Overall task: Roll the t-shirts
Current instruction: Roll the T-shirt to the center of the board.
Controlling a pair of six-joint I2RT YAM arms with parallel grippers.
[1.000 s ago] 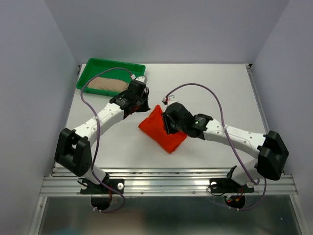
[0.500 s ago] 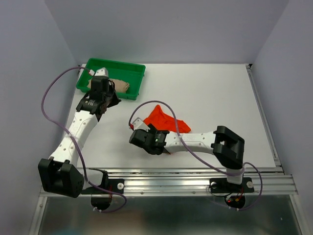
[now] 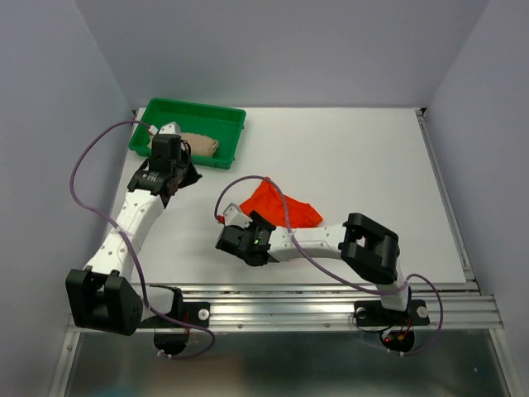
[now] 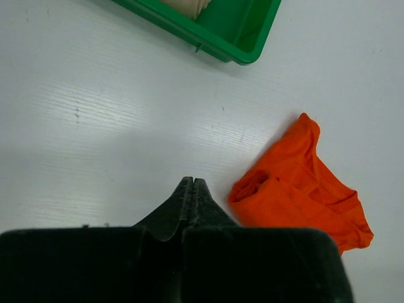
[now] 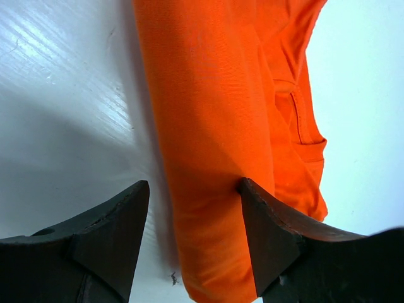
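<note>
- White table top, matte and faintly grained, closed in by pale grey walls.
- I count two t-shirts, one green tray and two arms.
- Beige t-shirt lies bundled in the tray at the far left, lengthwise along it.
- Orange t-shirt sits crumpled near the table's middle, its long axis roughly left to right.
- My left gripper is clenched on nothing, above bare table.
- My right gripper is released, its fingers straddling the orange shirt's folded edge.
</note>
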